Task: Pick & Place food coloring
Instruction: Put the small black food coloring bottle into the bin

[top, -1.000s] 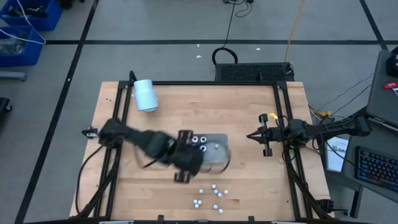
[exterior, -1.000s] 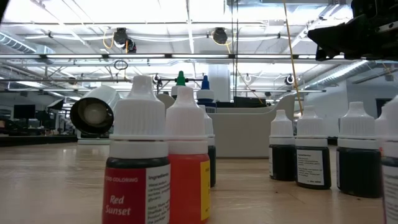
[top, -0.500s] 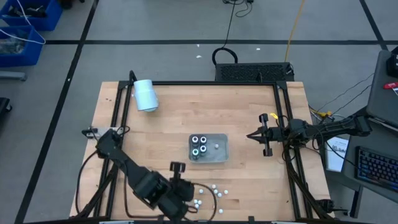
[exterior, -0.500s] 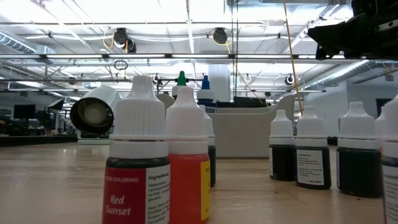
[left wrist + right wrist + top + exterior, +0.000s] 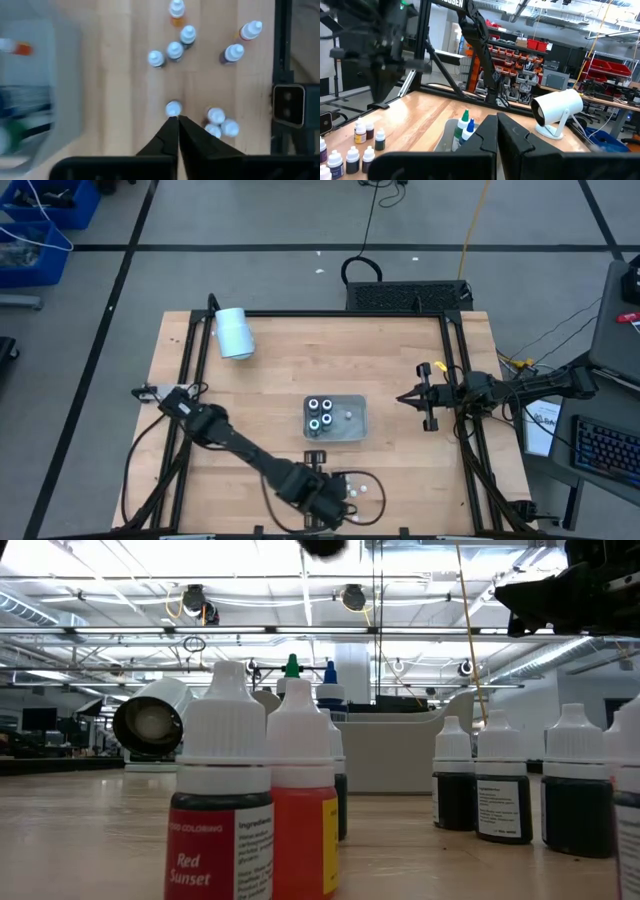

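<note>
Here we see our left gripper (image 5: 174,125), fingers pressed together and empty, above one upright white-capped food coloring bottle (image 5: 173,108), right arm far off.

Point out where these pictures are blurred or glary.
Left wrist view: the tray smears with motion blur, while the bottles stay fairly sharp. Right wrist view: the left arm is blurred. Low view: ceiling lights glare white.

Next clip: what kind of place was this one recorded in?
Most likely a robotics lab or workshop. A wooden table in a black frame sits on a concrete floor, shelving with red bins stands behind it, and exposed ceiling trusses and lights run overhead.
</note>
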You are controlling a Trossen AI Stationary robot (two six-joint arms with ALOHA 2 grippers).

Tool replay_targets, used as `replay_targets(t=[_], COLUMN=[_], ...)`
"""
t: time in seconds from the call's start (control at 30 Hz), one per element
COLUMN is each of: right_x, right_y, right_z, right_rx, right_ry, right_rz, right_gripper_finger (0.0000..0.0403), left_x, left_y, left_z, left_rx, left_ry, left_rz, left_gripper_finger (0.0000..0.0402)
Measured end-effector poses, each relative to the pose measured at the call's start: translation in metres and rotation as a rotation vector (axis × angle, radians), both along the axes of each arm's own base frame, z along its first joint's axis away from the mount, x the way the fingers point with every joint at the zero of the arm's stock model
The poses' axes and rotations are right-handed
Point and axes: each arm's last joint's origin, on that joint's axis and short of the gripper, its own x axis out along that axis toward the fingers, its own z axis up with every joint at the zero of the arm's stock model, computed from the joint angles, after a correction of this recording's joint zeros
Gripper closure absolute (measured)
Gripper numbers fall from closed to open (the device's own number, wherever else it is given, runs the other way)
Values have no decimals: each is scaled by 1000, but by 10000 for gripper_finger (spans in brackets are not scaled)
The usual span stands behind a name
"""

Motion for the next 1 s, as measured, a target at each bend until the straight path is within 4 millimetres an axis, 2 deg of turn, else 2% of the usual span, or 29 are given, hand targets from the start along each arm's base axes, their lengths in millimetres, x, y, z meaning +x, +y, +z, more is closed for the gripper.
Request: replay_targets(t=[0.27, 0.4, 0.53, 0.8, 1.0], right_x=[0, 0, 0, 0, 0], right_y=[0, 0, 0, 0, 0], right_z=[-2, -2, -2, -2, -2], right_rx=[-2, -2, -2, -2, -2], right_ry=[17, 20, 23, 22, 23], right_rz=[0, 0, 0, 0, 0], right_gripper_finger=[403, 403, 403, 403, 403], left_x=[15, 19, 19, 16, 16], left_y=[7, 9, 9, 17, 22], left_z=[-24, -32, -44, -68, -77], left_rx=[-101, -117, -112, -76, -69], left_ry=[91, 108, 128, 197, 221], left_rz=[41, 28, 22, 84, 99], left_gripper_finger=[241, 200, 187, 186, 185])
